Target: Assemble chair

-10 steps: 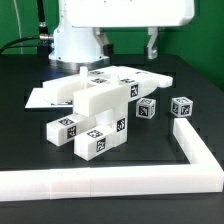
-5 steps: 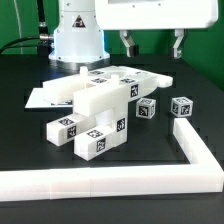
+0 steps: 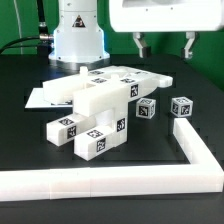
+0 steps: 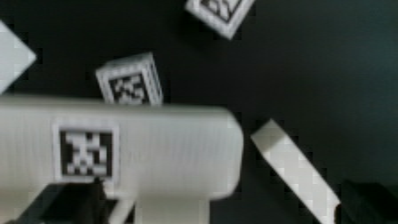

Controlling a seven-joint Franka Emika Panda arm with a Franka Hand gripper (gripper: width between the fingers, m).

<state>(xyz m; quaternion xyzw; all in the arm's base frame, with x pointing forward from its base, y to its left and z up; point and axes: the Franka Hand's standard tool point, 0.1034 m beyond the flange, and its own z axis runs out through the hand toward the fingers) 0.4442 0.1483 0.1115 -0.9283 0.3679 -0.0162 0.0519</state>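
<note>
The gripper (image 3: 165, 48), jaws apart, seemingly empty, hangs above chair parts (image 3: 98, 105) beside rail (image 3: 196, 152).

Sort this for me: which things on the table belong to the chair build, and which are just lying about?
Chair build: the joined white block cluster; two loose tagged cubes, one beside the cluster, one nearer the rail; the open gripper above, empty.
Just there: the marker board; the L-shaped border rail.
</note>
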